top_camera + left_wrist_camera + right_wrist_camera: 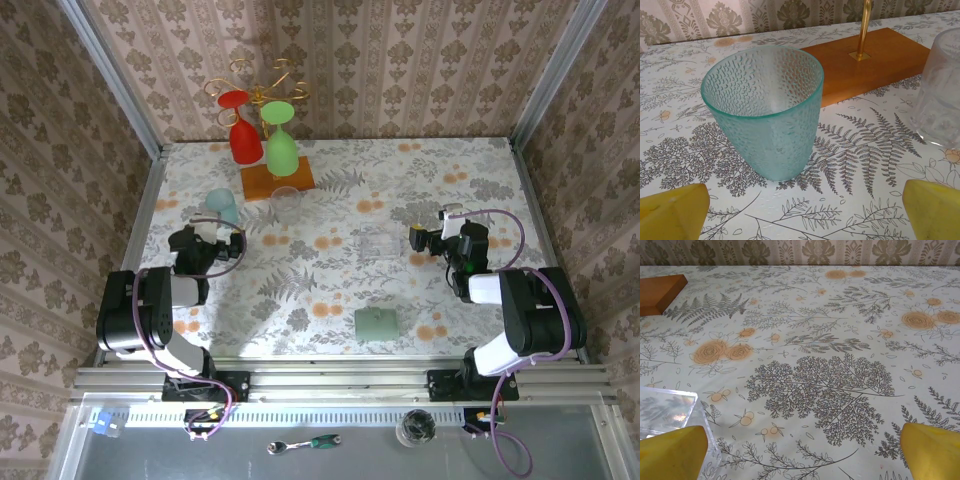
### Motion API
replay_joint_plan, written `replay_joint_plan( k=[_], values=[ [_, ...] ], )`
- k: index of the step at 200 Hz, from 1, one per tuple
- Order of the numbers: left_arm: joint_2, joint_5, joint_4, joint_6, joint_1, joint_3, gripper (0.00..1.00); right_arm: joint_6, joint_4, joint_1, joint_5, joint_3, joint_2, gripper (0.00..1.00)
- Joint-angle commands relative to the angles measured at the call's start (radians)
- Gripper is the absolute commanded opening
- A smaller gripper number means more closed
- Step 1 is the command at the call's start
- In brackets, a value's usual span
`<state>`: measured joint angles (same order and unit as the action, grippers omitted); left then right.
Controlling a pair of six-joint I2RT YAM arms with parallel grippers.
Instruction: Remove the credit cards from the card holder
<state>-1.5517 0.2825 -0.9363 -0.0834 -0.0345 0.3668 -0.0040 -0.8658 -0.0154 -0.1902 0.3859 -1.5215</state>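
Sage-green card holder [377,323] lies folded shut and flat on the floral tablecloth [330,200], and nothing is touching it. Judged progress: nil, since the holder is unopened and I can make out no credit cards lying loose around it. All steps are left: reach it, open it, slide each card out. The left gripper [232,243] sits well apart from the holder, beyond it and far to its left. Its jaws are spread wide and empty, with yellow fingertips [672,210] at the wrist view's lower corners and a teal dimpled tumbler [765,110] just ahead between them. The right gripper [432,228] is beyond the holder and a bit to its right, also spread wide and pinching nothing. A clear plastic piece [665,412] lies just beside its left fingertip; contact is unclear. That piece lies straight beyond the holder and is not the target. A clear glass [940,95] and a wooden base [865,62] stand further beyond the holder, to its left. The cards are presumably tucked inside, but their count and colours cannot be told. The holder is small from overhead, so which edge is the fold is hard to read. The clear glass and the plastic piece are cut off at the frame edges.
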Motion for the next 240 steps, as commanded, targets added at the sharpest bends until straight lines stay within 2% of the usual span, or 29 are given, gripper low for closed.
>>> replay_joint_plan(
  k=[1,125,168,240],
  values=[
    [-0.006,0.021,-0.035,-0.02,-0.005,-0.002,1.0,-0.015,-0.036,-0.006,-0.014,-0.007,-0.005,1.0],
    [-0.006,0.017,-0.039,-0.019,-0.005,-0.004,1.0,-0.013,-0.036,-0.009,-0.018,-0.006,-0.005,1.0],
    [-0.006,-0.147,-0.013,0.038,-0.006,0.008,1.0,-0.009,-0.032,-0.011,-0.02,-0.004,-0.006,1.0],
    [-0.004,-0.16,-0.004,0.037,-0.002,0.014,1.0,-0.008,-0.031,-0.014,-0.022,-0.004,-0.006,1.0]
  ],
)
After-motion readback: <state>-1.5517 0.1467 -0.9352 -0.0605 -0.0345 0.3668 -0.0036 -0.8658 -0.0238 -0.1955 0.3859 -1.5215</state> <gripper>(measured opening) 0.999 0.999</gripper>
